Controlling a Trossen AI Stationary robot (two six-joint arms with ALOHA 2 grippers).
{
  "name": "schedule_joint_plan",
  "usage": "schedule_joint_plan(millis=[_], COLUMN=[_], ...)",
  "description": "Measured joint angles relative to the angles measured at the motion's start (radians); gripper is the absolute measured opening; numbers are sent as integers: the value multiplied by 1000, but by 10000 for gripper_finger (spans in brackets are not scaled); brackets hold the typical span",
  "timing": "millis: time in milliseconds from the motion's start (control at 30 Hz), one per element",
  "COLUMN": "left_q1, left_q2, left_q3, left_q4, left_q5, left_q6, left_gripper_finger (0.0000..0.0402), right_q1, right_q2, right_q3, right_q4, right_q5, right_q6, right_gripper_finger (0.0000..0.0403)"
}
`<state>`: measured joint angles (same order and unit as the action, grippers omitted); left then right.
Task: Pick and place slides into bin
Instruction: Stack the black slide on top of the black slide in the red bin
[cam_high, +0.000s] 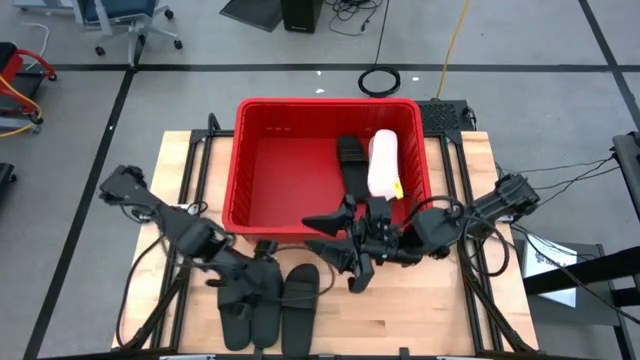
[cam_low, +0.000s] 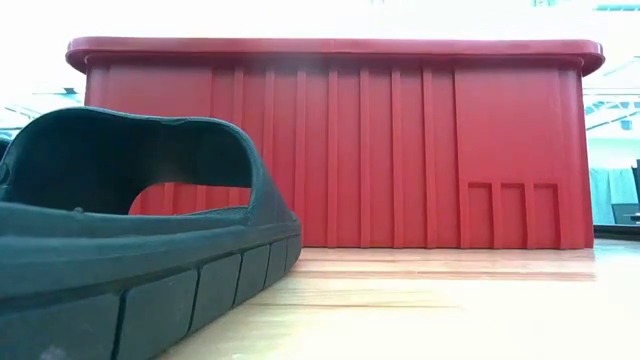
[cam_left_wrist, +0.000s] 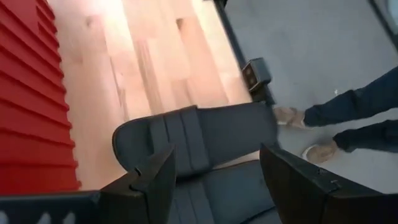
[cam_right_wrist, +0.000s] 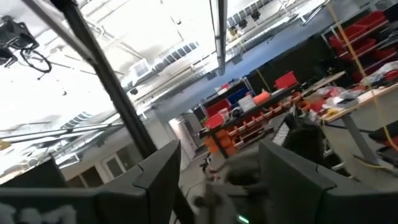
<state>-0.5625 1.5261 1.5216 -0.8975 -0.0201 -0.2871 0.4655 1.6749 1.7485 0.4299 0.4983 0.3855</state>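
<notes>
The left end effector (cam_high: 243, 292) hangs well above 3 black slides (cam_high: 275, 300) lying side by side on the bench (cam_high: 420, 320) just in front of the red bin (cam_high: 238, 170) — fingers (cam_left_wrist: 155, 180) apart, not yet clamped. The slides' long axes run roughly toward the bin, so the lift goes forward over its near rim. The right end effector (cam_high: 352, 262) hovers at that rim, tilted upward — it grips nothing. Inside the bin lie 1 black slide (cam_high: 350, 160) and 1 white slide (cam_high: 383, 163), with open room to their left.
</notes>
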Motion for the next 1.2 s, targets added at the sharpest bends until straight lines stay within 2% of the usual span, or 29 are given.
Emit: schedule_joint_plan(millis=[67, 300, 667, 1000, 1200], left_q1=[19, 88, 152, 217, 247], left_q2=[18, 12, 14, 13, 51], left_q3=[-45, -343, -617, -650, -647], left_q4=[37, 374, 692, 763, 784], left_q5=[28, 201, 203, 184, 216], left_q6=[15, -28, -171, -178, -171], left_gripper_finger=[225, 225, 225, 225, 225], right_q1=[17, 80, 126, 119, 117], right_q2=[8, 11, 11, 11, 11], right_q3=[-1, -1, -1, -1, -1], right_q4=[16, 54, 75, 67, 67], right_q5=[0, 28, 130, 130, 130], right_q6=[-3, -17, -92, -92, -92], right_gripper_finger=[208, 208, 208, 208, 208])
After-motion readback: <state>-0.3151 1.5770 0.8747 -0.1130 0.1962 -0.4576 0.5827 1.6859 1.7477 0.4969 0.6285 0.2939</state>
